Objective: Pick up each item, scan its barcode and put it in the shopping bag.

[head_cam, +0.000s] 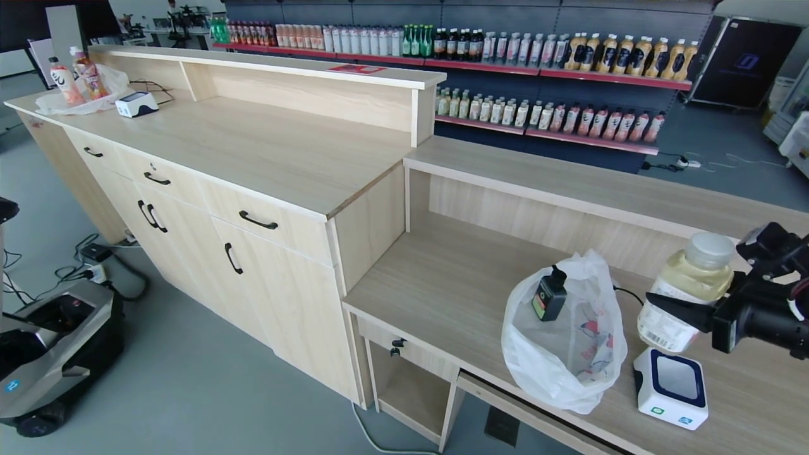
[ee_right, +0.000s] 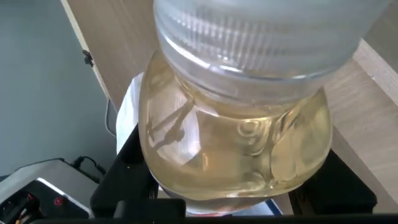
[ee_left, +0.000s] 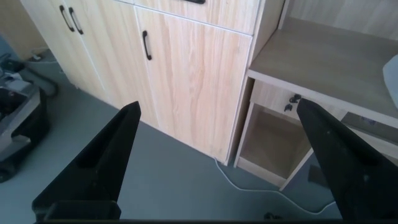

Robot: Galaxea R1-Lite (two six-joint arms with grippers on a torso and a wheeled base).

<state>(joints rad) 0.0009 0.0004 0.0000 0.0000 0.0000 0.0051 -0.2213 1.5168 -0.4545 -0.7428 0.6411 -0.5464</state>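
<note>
Wooden counter (head_cam: 442,278) carrying bag (head_cam: 569,360) and scanner (head_cam: 671,387) side by side. Bottle (head_cam: 689,284) tilted just above scanner, clamped in right pincer (head_cam: 679,313). Left pincer (ee_left: 217,106) spread apart over floor (ee_left: 180,174) near cupboards (ee_left: 193,68)

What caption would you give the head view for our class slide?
Right gripper holds a bottle above the scanner, beside the shopping bag.
</note>
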